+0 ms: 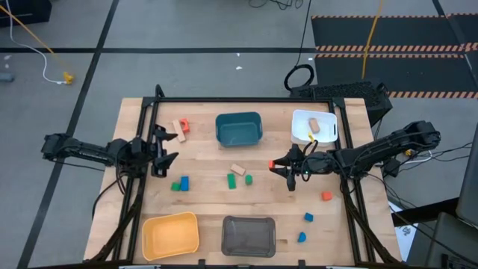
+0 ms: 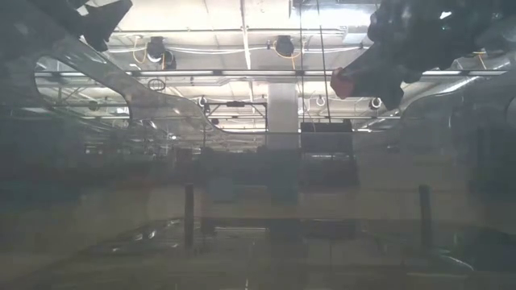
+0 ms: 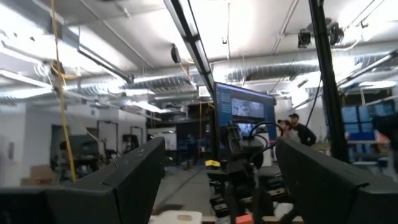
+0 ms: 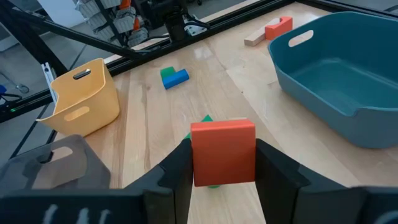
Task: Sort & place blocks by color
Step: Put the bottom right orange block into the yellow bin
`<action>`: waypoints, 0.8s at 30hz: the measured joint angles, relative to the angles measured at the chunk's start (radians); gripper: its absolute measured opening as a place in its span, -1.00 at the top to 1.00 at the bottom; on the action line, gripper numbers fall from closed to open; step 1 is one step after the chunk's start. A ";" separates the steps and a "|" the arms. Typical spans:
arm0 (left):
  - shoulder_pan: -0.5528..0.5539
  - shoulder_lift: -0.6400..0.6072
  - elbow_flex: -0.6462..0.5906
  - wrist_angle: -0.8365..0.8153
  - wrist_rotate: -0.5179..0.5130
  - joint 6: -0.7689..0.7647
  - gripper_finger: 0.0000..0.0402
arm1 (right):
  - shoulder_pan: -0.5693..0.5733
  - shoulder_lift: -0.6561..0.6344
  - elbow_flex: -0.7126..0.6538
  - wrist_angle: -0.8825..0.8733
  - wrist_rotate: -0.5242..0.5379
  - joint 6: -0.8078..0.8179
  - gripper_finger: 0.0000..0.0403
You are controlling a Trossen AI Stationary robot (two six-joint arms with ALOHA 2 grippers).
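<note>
Right pincer [image 4: 224, 180] clamps a red-orange block [image 4: 223, 152], raised over mid-bench [image 1: 209, 198] near the teal bin [image 4: 336, 68]; only the wrist view shows that grip clearly, the high view giving just a red speck. Green block [image 4: 207, 119] lies beneath, largely hidden. Left pincer [image 1: 166, 147] moves spread wide, empty, at the bench's left. Low view is murky: possibly the same red block [image 2: 343, 83].
</note>
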 joint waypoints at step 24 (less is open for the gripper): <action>0.000 0.474 0.442 -0.532 -0.034 -0.413 -0.53 | -0.074 0.011 0.009 0.160 -0.050 -0.086 0.39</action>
